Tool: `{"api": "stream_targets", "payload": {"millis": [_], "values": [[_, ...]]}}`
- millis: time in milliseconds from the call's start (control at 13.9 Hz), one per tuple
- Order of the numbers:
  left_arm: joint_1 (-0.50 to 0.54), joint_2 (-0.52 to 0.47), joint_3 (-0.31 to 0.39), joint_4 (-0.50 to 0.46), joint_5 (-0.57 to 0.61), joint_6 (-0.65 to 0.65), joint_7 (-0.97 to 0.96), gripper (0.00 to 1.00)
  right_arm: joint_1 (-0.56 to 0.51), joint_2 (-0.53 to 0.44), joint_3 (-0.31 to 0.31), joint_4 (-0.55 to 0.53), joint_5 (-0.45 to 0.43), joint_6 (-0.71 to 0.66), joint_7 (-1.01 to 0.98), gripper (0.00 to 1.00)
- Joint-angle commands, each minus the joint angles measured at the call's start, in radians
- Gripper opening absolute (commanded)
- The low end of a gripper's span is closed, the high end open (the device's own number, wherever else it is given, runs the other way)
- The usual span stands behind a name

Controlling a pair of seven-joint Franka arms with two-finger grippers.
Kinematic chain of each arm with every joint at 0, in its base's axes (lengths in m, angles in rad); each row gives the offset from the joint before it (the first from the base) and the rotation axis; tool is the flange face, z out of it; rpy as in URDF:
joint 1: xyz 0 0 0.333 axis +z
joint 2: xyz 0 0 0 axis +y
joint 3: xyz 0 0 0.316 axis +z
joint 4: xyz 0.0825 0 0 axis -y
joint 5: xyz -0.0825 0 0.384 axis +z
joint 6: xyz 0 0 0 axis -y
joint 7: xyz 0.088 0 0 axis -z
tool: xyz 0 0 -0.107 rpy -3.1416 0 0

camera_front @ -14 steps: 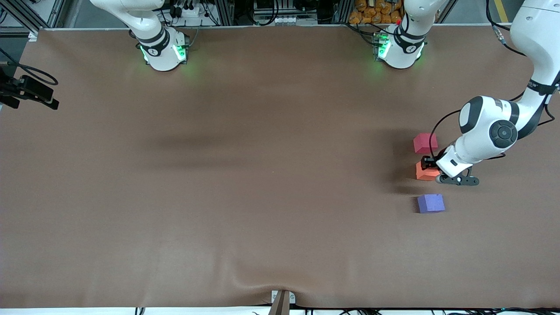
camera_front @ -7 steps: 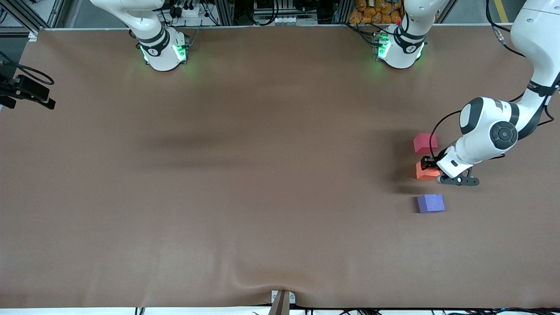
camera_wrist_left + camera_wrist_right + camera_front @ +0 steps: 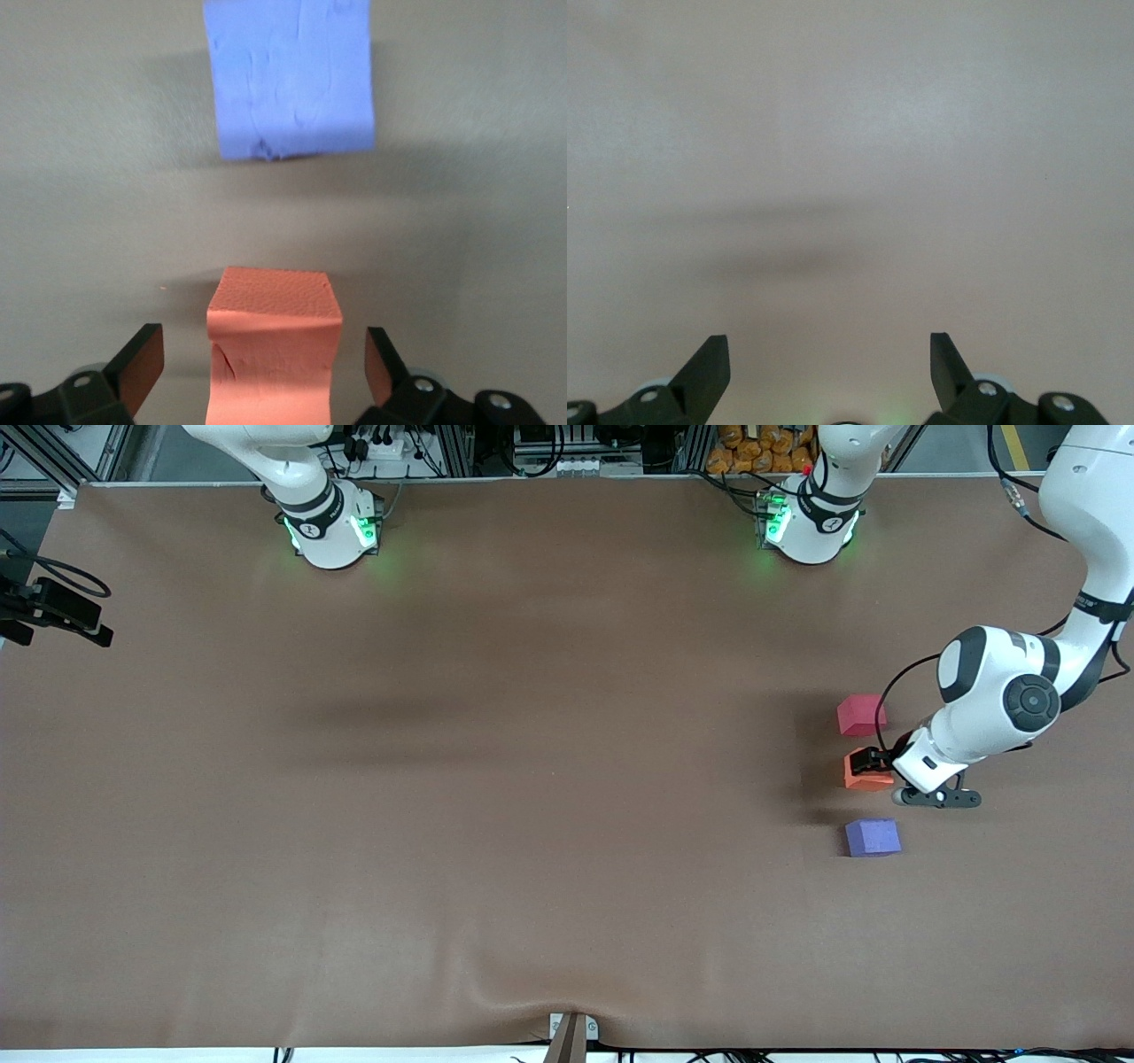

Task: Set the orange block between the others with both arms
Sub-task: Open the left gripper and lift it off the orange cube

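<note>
The orange block (image 3: 865,774) rests on the table between the pinkish-red block (image 3: 860,715) and the purple block (image 3: 873,837), in line with them. My left gripper (image 3: 874,761) is low over it and open. In the left wrist view its fingers (image 3: 140,365) stand apart on either side of the orange block (image 3: 275,354), with a gap on each side, and the purple block (image 3: 288,75) lies past it. My right gripper (image 3: 830,363) is open over bare table with nothing between its fingers.
The brown table cover (image 3: 532,779) has a wrinkle at the edge nearest the front camera (image 3: 532,992). A dark part with cables (image 3: 58,607) sticks in at the right arm's end. The two green-lit bases (image 3: 332,527) stand at the robots' edge of the table.
My left gripper has opened and let go of the orange block, which stays on the table. The left wrist has drawn back slightly from the block.
</note>
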Motion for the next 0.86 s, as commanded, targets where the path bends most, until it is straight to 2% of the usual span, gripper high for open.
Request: {"api": "stream_targets", "payload": {"millis": [0,144,288,432,793], "values": [[0.004,-0.086,-0.085,0.045,0.007,-0.128,-0.100,1.00,-0.005,-0.003,0.003,-0.001,0.000,-0.005,-0.014,1.00],[0.004,-0.098,-0.175,0.152,0.003,-0.293,-0.182,1.00,-0.005,-0.003,0.003,-0.001,-0.002,-0.005,-0.014,1.00],[0.003,-0.092,-0.234,0.284,0.001,-0.456,-0.203,1.00,-0.005,-0.003,0.003,-0.001,-0.002,-0.005,-0.016,1.00],[-0.001,-0.087,-0.260,0.395,-0.011,-0.548,-0.197,1.00,-0.005,-0.003,0.003,-0.001,0.000,-0.005,-0.014,1.00],[-0.001,-0.092,-0.329,0.597,-0.060,-0.739,-0.194,1.00,-0.006,-0.003,0.003,-0.001,0.000,-0.005,-0.014,1.00]]}}
